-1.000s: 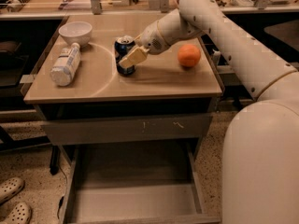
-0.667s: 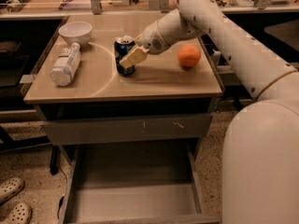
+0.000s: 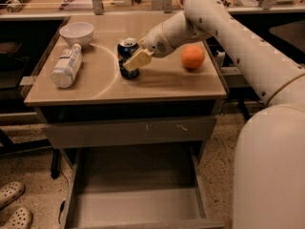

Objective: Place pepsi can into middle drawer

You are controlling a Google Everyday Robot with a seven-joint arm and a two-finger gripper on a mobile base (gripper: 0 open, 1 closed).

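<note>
The pepsi can, dark blue with a silver top, stands on the tan table near its middle. My gripper reaches in from the right and is shut on the can, with one pale finger across its front right side. The other finger is hidden behind the can. The can's base still rests on the tabletop. The middle drawer is pulled open below the table, a wide shallow grey tray with nothing in it.
A white plastic bottle lies at the table's left, with a white bowl behind it. An orange sits right of the can. A closed grey drawer front is under the tabletop. Pale shoes lie on the floor at left.
</note>
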